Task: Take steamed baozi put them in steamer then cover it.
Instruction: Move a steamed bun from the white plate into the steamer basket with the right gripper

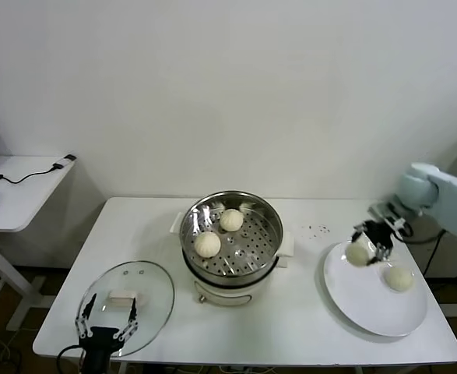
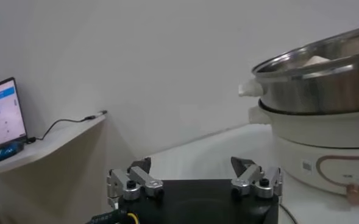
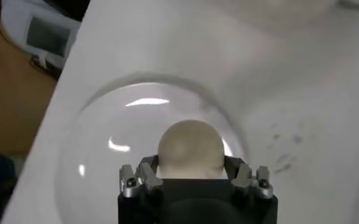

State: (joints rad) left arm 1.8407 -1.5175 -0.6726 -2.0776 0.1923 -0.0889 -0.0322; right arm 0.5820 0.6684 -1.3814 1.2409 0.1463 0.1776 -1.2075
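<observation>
The steamer (image 1: 267, 212) stands mid-table with two baozi (image 1: 231, 220) (image 1: 207, 245) on its perforated tray. My right gripper (image 1: 363, 248) is over the far edge of the white plate (image 1: 368, 308), shut on a third baozi (image 1: 357, 253). The right wrist view shows that baozi (image 3: 190, 145) between the fingers of the gripper (image 3: 190, 169), with the plate (image 3: 100, 158) beneath. A fourth baozi (image 1: 398, 278) lies on the plate. The glass cover (image 1: 152, 284) lies flat at the front left. My left gripper (image 1: 107, 313) is open over its near edge. It also shows in the left wrist view (image 2: 193, 167), where it is empty, with the steamer (image 2: 325, 91) beside it.
A white side table (image 1: 18, 191) with a cable and a mouse stands to the left, and a lit screen (image 2: 2, 115) is on it. Small dark specks (image 1: 318, 229) mark the table between steamer and plate. The wall is close behind.
</observation>
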